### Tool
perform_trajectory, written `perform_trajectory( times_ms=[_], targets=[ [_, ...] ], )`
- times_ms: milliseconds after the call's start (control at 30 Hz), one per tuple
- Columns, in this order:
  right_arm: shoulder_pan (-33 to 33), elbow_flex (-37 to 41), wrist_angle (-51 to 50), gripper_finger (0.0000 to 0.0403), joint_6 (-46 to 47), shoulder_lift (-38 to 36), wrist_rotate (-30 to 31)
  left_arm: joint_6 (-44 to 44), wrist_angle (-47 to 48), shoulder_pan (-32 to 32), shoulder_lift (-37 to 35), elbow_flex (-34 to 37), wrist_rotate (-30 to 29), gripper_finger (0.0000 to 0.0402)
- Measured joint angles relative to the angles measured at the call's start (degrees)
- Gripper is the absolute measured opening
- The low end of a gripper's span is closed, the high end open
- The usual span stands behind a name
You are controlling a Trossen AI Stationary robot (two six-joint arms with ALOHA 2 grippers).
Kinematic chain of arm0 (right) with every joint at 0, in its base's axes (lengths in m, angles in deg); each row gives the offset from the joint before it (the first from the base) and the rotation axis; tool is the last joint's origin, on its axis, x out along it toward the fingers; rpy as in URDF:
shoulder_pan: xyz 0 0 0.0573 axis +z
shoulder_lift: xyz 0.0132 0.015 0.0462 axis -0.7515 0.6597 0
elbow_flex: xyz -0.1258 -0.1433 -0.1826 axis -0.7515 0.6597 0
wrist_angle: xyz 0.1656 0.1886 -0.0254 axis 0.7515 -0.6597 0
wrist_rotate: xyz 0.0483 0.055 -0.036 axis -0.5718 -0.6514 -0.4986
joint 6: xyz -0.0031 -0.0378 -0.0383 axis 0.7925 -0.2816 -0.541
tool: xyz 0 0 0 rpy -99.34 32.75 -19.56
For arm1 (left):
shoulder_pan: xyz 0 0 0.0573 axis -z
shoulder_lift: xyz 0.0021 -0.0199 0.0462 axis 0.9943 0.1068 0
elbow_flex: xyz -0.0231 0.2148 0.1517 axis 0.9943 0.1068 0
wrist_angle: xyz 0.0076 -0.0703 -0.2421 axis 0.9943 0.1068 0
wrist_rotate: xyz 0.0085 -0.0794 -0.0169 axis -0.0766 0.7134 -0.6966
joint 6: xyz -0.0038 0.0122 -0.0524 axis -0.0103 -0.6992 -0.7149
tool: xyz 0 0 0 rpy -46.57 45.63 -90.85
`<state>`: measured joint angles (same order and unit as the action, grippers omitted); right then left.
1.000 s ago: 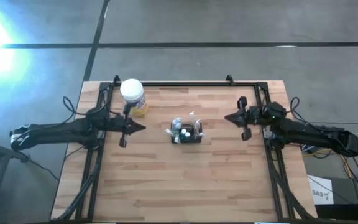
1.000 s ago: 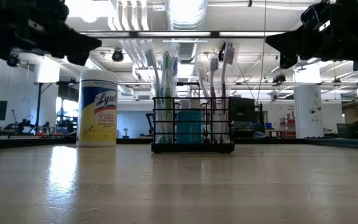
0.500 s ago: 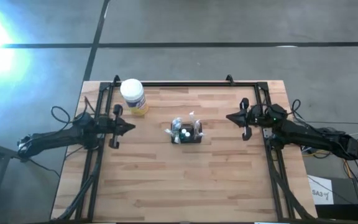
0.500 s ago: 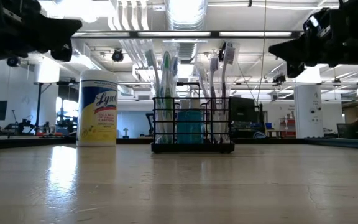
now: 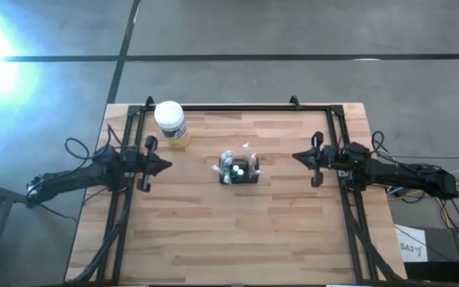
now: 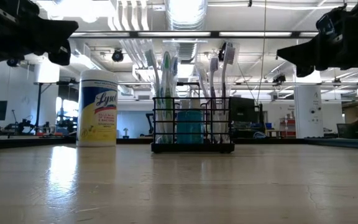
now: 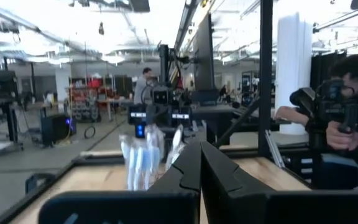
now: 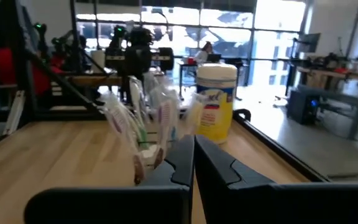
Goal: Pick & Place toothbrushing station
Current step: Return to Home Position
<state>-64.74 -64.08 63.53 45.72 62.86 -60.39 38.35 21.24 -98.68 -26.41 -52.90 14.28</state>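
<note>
High view | caddy (image 5: 239, 171) mid-table | likely light, stiff; grip rim wire | left gripper (image 5: 164, 165), right gripper (image 5: 298, 156): both pinched together, empty

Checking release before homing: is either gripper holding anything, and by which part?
Nothing is held. The left gripper and right gripper both have their jaws shut on nothing, well apart from the toothbrushing station.

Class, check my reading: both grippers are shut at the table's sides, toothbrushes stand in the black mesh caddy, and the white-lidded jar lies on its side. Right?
Not quite. The white-lidded jar stands upright, as the low view shows. The rest holds: left gripper and right gripper shut, toothbrushes standing in the caddy.
</note>
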Motion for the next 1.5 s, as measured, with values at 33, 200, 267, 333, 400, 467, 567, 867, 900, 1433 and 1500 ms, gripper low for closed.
perform_trajectory(
  times_ms=[33,200,267,333,400,467,567,867,900,1433,1500],
  targets=[
    [0.7,0.3,-0.7,0.0008,0.0,-0.7,1.6,-0.2,0.7,0.0,0.0,0.0,0.0,0.0000],
    [3.4,0.3,-3.6,0.0008,-1.5,-3.9,4.7,1.2,1.4,0.0,-0.4,0.0,0.1,0.0000],
    [4.5,0.3,-3.6,0.0008,-1.7,-5.2,4.7,1.2,1.4,0.0,-1.0,0.0,0.1,0.0000],
    [5.9,0.3,-4.3,0.0008,-1.7,-6.6,4.7,1.1,1.5,0.0,-2.0,0.0,0.8,0.0000],
    [7.3,0.3,-5.4,0.0008,-1.8,-8.2,4.7,0.6,2.5,0.1,-3.2,0.1,1.3,0.0000],
    [8.9,0.3,-6.7,0.0008,-2.4,-9.3,4.7,0.0,4.2,0.2,-4.4,0.1,1.3,0.0000],
    [11.4,0.3,-8.3,0.0008,-3.8,-10.6,5.0,0.5,8.3,0.9,-6.2,0.1,1.3,0.0000],
    [13.9,0.3,-17.7,0.0008,-2.6,-19.1,8.3,2.1,17.0,1.6,-8.6,-0.3,1.0,0.0000],
    [13.9,0.3,-18.1,0.0008,-2.2,-19.1,9.4,2.1,17.2,1.6,-8.6,-0.3,1.0,0.0000],
    [14.0,0.3,-16.9,0.0008,-1.2,-19.0,12.0,1.7,15.4,2.3,-8.6,0.1,-4.3,0.0000],
    [14.0,0.3,-16.9,0.0008,-1.3,-19.0,12.0,1.5,15.4,2.3,-8.5,0.1,-4.3,0.0000]
  ],
)
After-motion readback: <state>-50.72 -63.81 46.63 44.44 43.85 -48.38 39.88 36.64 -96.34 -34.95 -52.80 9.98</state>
